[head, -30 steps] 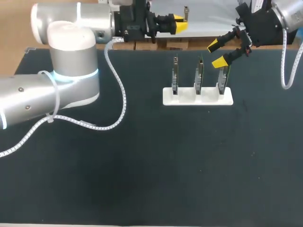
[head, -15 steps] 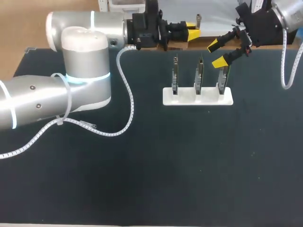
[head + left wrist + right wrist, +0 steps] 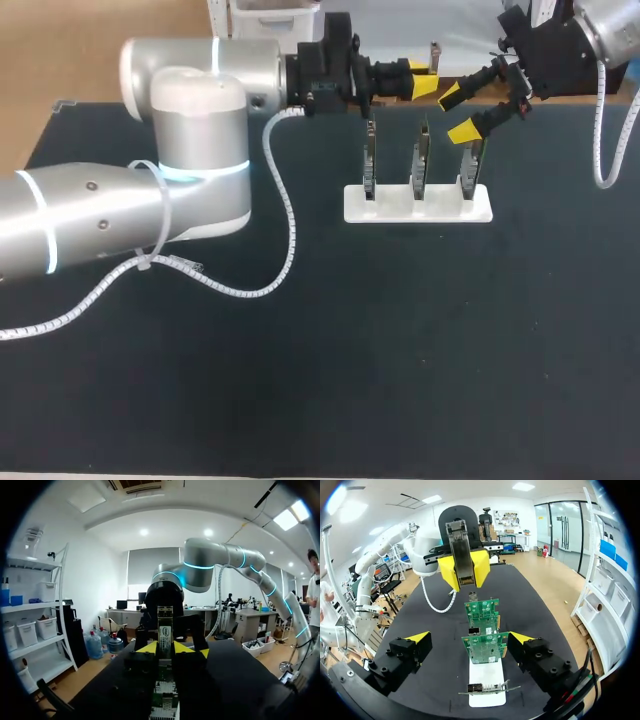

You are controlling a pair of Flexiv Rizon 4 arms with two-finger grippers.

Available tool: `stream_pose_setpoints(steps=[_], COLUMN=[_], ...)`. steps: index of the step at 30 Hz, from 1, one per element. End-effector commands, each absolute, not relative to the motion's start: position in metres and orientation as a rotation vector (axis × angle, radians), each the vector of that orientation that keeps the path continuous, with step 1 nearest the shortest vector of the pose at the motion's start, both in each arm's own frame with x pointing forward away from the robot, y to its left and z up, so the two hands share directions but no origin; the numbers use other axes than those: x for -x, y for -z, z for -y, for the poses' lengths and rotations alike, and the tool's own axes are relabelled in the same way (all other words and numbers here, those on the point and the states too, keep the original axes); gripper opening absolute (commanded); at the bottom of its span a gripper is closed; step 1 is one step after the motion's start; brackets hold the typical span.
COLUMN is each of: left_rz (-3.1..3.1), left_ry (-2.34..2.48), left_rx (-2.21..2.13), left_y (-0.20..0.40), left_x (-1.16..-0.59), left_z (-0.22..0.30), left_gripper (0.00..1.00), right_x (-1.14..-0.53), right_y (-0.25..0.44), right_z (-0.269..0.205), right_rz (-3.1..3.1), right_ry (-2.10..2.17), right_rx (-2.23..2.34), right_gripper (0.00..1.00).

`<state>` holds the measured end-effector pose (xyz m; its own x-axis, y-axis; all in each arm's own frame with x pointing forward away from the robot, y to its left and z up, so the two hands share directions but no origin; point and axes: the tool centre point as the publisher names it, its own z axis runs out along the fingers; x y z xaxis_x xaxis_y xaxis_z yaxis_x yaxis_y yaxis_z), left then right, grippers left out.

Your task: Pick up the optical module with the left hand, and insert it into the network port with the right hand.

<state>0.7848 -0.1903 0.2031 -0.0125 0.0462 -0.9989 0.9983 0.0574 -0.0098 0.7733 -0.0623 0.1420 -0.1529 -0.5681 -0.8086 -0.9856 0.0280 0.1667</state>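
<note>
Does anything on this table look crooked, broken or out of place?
Nothing stands out. The three cards stand upright in a row in the white holder. The left gripper holds the optical module straight between its fingers, and the right gripper hangs open near the cards.

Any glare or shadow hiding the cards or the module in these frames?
Head view: glare only on the left arm's silver shell; green circuit cards in the white holder read fine. Left wrist view: the metal optical module in the left gripper is dimmer but visible. Right wrist view: evenly lit.
</note>
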Motion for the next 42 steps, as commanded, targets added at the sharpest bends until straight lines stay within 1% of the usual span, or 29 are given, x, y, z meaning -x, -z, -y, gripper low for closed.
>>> stream_pose_setpoints(steps=[1, 42], left_rz=[-1.273, -1.271], left_ry=[1.161, 1.194], left_rx=[-1.202, -1.223], left_y=[-0.196, -0.176], left_x=[-0.785, -0.769], left_z=[0.191, 0.191], left_gripper=[0.00, 0.00], right_x=[-0.772, -0.772], right_y=[-0.142, -0.142], right_z=[0.062, 0.062], right_rz=[-1.773, -1.773], right_ry=[-1.000, -1.000], right_rx=[1.576, 1.576], right_gripper=[1.00, 1.00])
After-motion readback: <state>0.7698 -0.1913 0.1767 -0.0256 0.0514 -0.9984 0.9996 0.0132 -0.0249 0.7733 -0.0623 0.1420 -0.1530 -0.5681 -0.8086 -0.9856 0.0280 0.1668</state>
